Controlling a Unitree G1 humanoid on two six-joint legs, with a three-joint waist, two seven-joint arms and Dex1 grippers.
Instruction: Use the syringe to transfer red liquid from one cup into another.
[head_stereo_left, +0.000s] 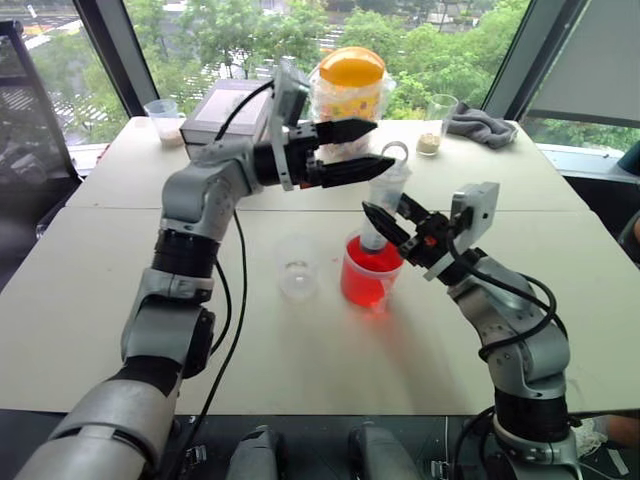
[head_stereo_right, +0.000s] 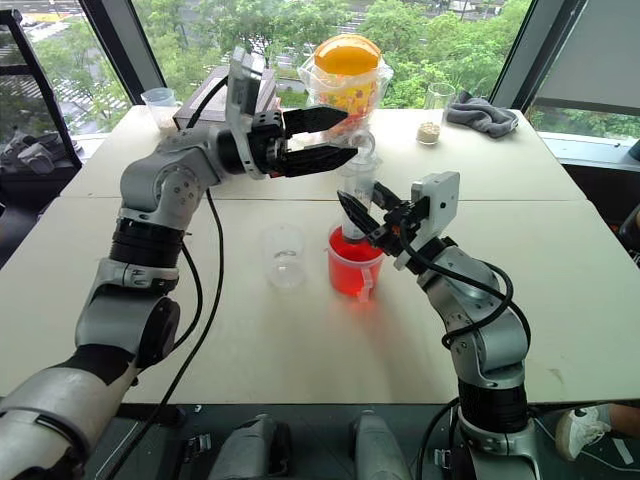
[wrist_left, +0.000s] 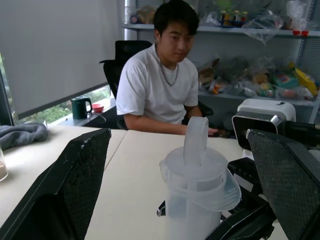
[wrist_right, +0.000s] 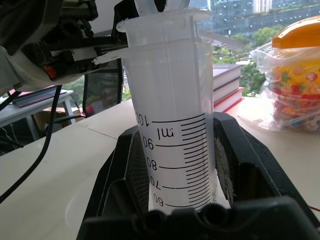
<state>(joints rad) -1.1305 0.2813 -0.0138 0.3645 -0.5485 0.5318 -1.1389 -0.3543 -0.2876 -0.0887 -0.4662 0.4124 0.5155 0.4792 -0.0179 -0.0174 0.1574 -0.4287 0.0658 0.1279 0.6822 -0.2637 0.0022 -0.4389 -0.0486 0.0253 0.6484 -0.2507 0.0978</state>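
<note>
The syringe (head_stereo_left: 383, 205) stands upright with its tip down in the wide clear cup (head_stereo_left: 371, 270), which holds red liquid (head_stereo_left: 364, 286). My right gripper (head_stereo_left: 386, 224) is shut on the syringe's barrel (wrist_right: 175, 125), graduations facing the wrist camera. My left gripper (head_stereo_left: 384, 146) is open and level, and its fingers (wrist_left: 75, 185) straddle the white plunger top (wrist_left: 196, 165) without touching it. The small clear cup (head_stereo_left: 298, 266) stands just to the left of the red cup, with no red showing in it.
At the table's far side are a bagged orange-lidded jar (head_stereo_left: 350, 85), a stack of books, a cup of white powder (head_stereo_left: 165, 122), a glass with beige grains (head_stereo_left: 435, 128) and a grey cloth (head_stereo_left: 480, 125). A person (wrist_left: 160, 85) sits at the table's side.
</note>
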